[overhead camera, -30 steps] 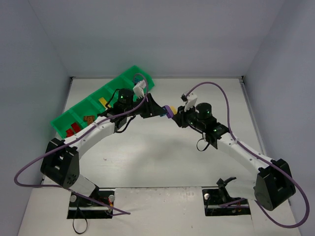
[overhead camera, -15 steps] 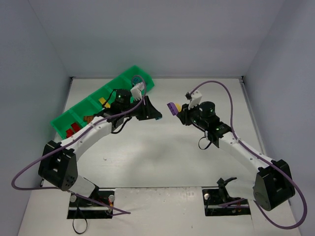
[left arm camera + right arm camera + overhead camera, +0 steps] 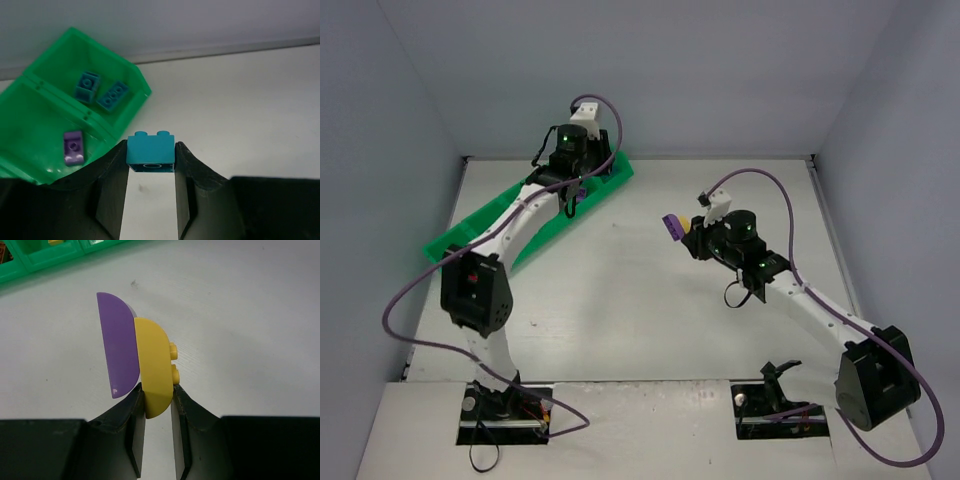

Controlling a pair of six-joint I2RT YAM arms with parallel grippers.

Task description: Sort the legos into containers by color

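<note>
My left gripper is shut on a teal-blue lego and holds it above the table, just right of the green tray's end. The end compartment holds two teal legos and the one beside it a purple lego. In the top view the left gripper hovers at the tray's far right end. My right gripper is shut on a yellow curved lego with a purple curved lego stuck to it, held above mid-table.
The tray lies diagonally along the table's left side, and its edge shows at the top left of the right wrist view. The left arm lies over most of its compartments. Walls enclose the table at the back and sides.
My left arm has swung from beside the right gripper at mid-table back to the tray's far end, carrying the teal lego. My right gripper shifted slightly with its stack.
</note>
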